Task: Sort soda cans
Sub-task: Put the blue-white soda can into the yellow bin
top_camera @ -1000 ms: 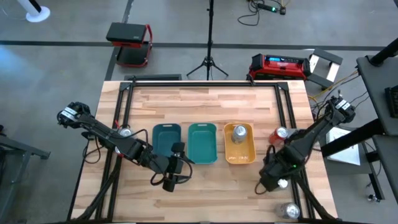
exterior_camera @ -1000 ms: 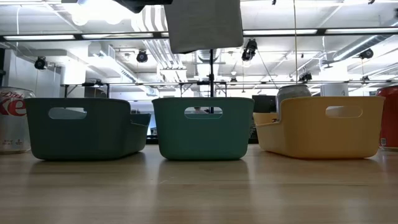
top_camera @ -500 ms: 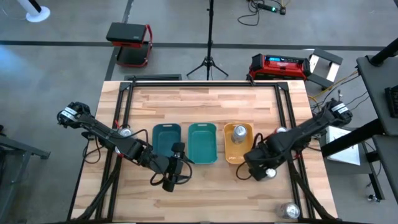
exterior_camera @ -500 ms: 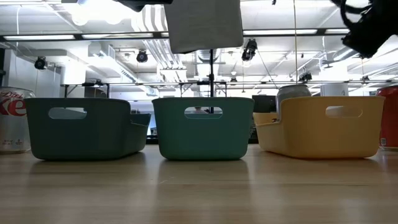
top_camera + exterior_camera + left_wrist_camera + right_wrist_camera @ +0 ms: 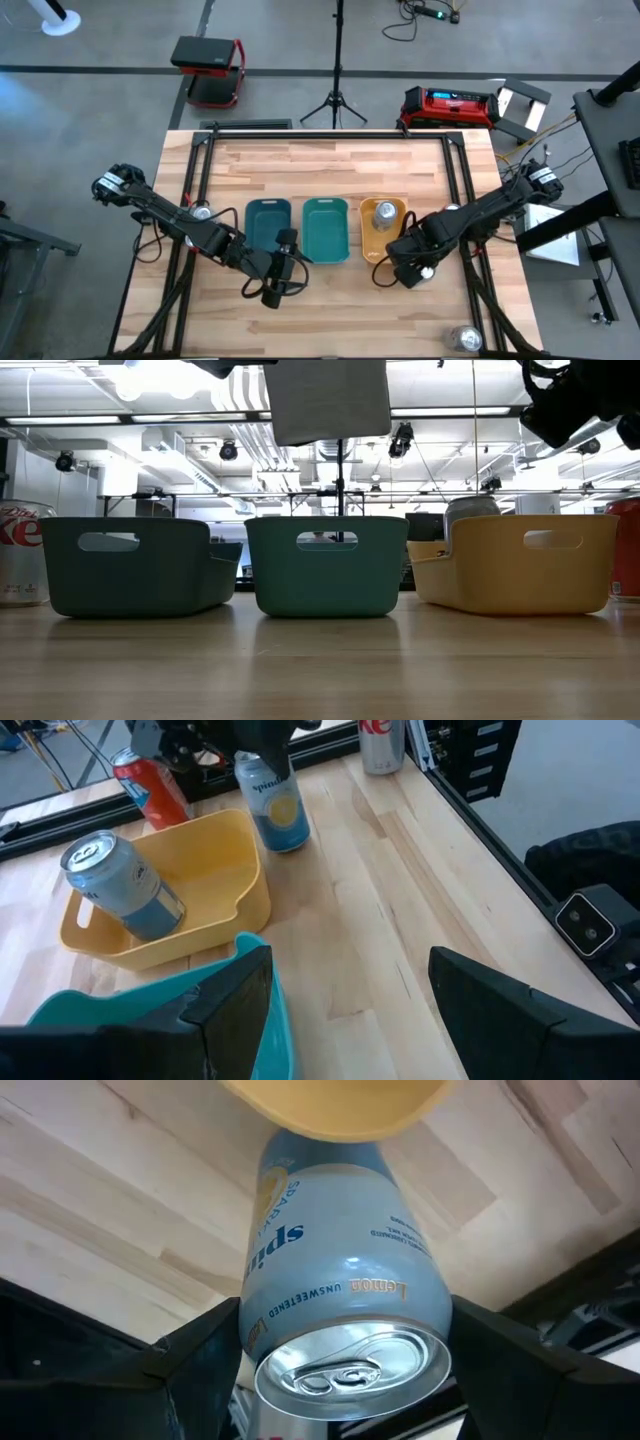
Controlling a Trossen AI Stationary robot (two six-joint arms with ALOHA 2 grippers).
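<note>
carrying a blue can (image 5: 345, 1315) clamped between its fingers, the right gripper (image 5: 418, 268) has slid closer to the yellow tray (image 5: 368, 245), which holds another can (image 5: 384, 212). left gripper (image 5: 277, 282) waits open near the teal trays (image 5: 325, 250). wooden bench (image 5: 320, 160); a tripod (image 5: 336, 100) stands on grey floor behind.

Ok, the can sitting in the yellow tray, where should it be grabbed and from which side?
Grip the can around its upper body, just under the rim, coming straight down from above. It stands upright, and the walls of the yellow tray cover its lower part, so a side approach looks blocked. The right pincer holds a lemon can close by.
</note>
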